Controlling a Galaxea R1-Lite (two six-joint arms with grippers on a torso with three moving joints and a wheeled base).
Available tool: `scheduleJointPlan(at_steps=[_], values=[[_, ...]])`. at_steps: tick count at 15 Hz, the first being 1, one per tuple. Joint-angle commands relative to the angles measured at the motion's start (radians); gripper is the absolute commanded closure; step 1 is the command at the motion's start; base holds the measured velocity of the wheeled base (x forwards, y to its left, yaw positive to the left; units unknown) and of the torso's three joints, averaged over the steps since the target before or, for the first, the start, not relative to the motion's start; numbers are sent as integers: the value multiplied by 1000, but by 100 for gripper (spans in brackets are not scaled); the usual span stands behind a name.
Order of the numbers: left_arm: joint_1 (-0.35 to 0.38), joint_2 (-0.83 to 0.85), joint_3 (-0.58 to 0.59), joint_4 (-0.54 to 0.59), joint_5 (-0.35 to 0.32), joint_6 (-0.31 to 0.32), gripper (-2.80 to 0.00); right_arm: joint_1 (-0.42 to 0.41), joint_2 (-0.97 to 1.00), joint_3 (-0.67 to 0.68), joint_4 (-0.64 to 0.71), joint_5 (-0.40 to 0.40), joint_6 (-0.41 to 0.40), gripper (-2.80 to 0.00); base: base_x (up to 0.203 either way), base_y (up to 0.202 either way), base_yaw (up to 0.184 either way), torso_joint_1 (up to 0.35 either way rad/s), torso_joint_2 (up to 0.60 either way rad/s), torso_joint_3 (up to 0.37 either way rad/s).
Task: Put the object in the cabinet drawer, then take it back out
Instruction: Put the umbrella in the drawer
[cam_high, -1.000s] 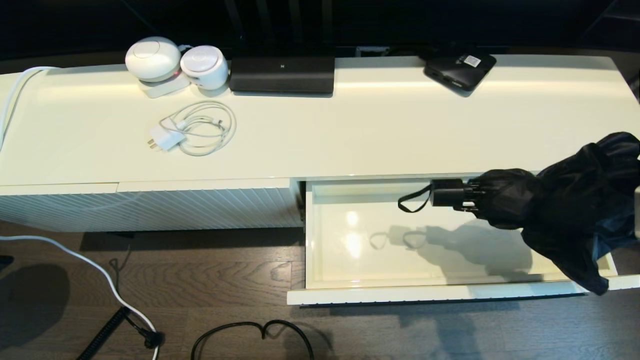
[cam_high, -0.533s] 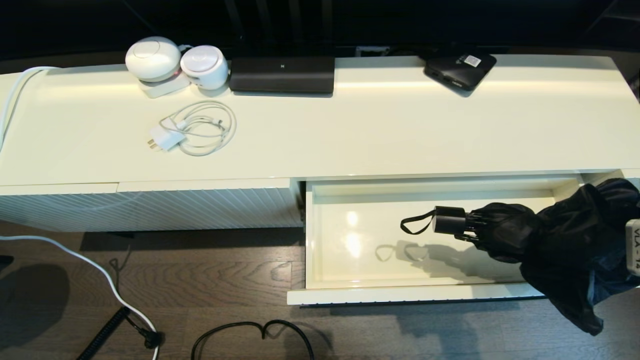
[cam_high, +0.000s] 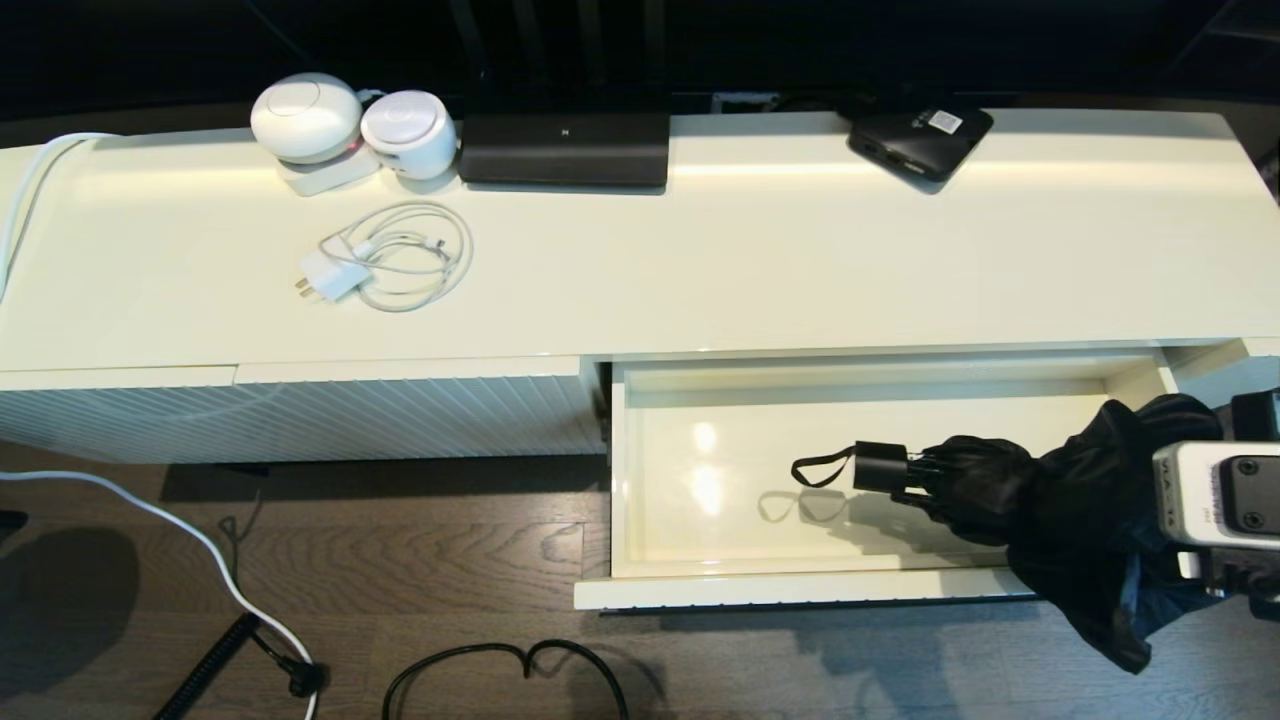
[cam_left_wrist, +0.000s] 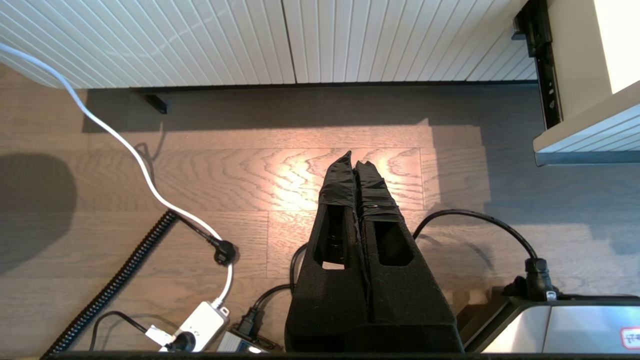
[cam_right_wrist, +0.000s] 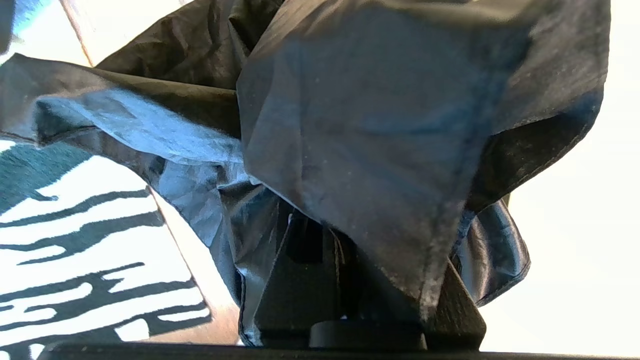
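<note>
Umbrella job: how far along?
Done: the drawer is pulled open, and the umbrella is over it with handle and strap loop pointing in. In hand: the right gripper is shut on the umbrella's fabric end, which hangs over the drawer's front right corner; its shadow on the glossy floor suggests it isn't set down yet. Left: lay it in, release, take it out. Left gripper is parked over the floor, shut.
</note>
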Motion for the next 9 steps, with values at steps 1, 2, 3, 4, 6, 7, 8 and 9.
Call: scheduleJointPlan(at_steps=[1, 2, 3, 4, 6, 7, 8, 9], values=[[0, -2, 0, 0, 0, 0, 0, 10, 73, -11, -24, 0, -2, 0, 0, 0, 0, 0, 0, 0], [1, -2, 0, 0, 0, 1, 0, 20, 90, -12, -50, 0, -2, 0, 0, 0, 0, 0, 0, 0], [0, -2, -1, 0, 0, 0, 0, 28, 113, -15, -75, 0, -2, 0, 0, 0, 0, 0, 0, 0], [0, -2, 0, 0, 0, 0, 0, 30, 131, -19, -96, 1, -2, 0, 0, 0, 0, 0, 0, 0], [1, -2, 0, 0, 0, 0, 0, 31, 170, -31, -164, 2, 1, 0, 0, 0, 0, 0, 0, 0], [0, -2, 0, 0, 0, 0, 0, 31, 184, -33, -194, 4, 2, 0, 0, 0, 0, 0, 0, 0], [0, -2, 0, 0, 0, 0, 0, 33, 206, -35, -221, 6, 2, 0, 0, 0, 0, 0, 0, 0], [0, -2, 0, 0, 0, 0, 0, 35, 218, -40, -233, 6, 2, 0, 0, 0, 0, 0, 0, 0]])
